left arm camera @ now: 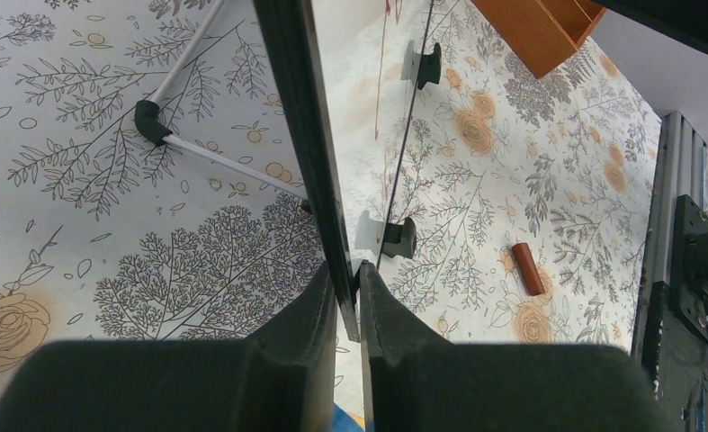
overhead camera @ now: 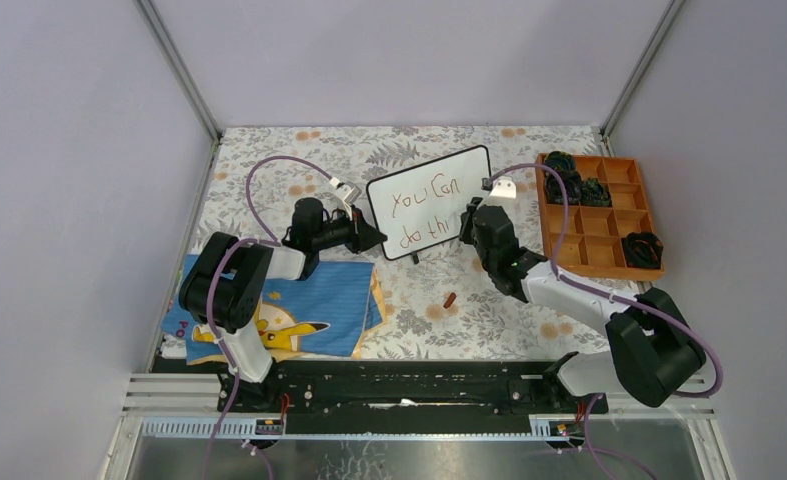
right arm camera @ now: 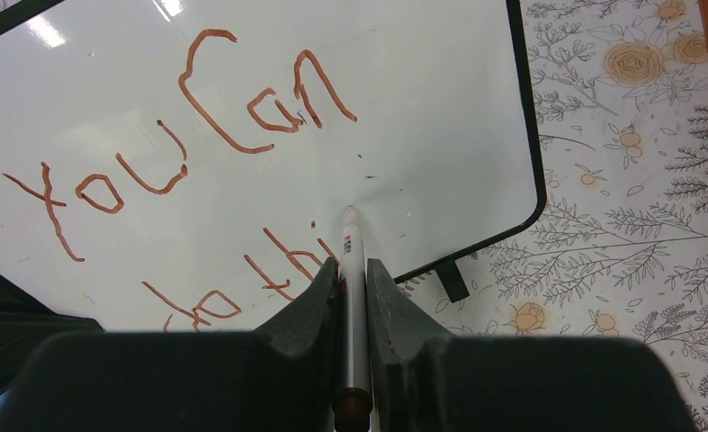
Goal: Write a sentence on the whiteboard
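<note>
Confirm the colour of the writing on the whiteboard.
Reddish-brown writing on the white whiteboard; shows best in the right wrist view.

Right gripper holding a marker against the whiteboard

The right gripper (right arm camera: 352, 297) was closed on a thin marker (right arm camera: 349, 256), one finger on each side, and the marker's tip touched the whiteboard (right arm camera: 440, 99) just after the last letter. The sentence (right arm camera: 197, 153) was in reddish-brown: "You Can" on the upper line and "do thi" on the lower line, its lower part hidden by the fingers. Under the board's black frame stood a small black foot (right arm camera: 452, 279) on the flower-patterned bench (right arm camera: 638, 207).
</note>
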Robot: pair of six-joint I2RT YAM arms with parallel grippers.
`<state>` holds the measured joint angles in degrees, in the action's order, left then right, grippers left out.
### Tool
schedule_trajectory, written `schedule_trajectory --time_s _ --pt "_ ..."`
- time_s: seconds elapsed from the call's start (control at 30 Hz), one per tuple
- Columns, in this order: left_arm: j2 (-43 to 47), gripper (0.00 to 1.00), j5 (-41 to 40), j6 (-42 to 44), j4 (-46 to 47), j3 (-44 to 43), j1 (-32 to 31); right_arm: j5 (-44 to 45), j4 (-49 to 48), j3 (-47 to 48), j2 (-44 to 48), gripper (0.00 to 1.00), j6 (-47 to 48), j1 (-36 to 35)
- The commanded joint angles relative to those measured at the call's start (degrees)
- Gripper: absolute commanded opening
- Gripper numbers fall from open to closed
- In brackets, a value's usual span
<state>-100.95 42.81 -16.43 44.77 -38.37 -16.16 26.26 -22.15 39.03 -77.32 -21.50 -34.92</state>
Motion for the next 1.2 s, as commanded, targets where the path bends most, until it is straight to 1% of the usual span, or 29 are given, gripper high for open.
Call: schedule_trajectory --time_s 0.0,0.57,1.17 --pt "0.3 0.00 -3.1 3.6 -2.4 -0.3 -0.5 0.1 -3.0 2.5 -0.6 0.00 0.2 0.4" --pt "0.4 0.00 -3.3 3.8 -2.6 -0.4 -0.6 -5.4 -3.4 2.3 -2.0 0.00 -0.1 0.4" --pt "0.5 0.00 -3.6 4.0 -2.8 -0.3 -0.6 -1.3 2.5 2.3 -2.1 0.00 -0.4 0.4"
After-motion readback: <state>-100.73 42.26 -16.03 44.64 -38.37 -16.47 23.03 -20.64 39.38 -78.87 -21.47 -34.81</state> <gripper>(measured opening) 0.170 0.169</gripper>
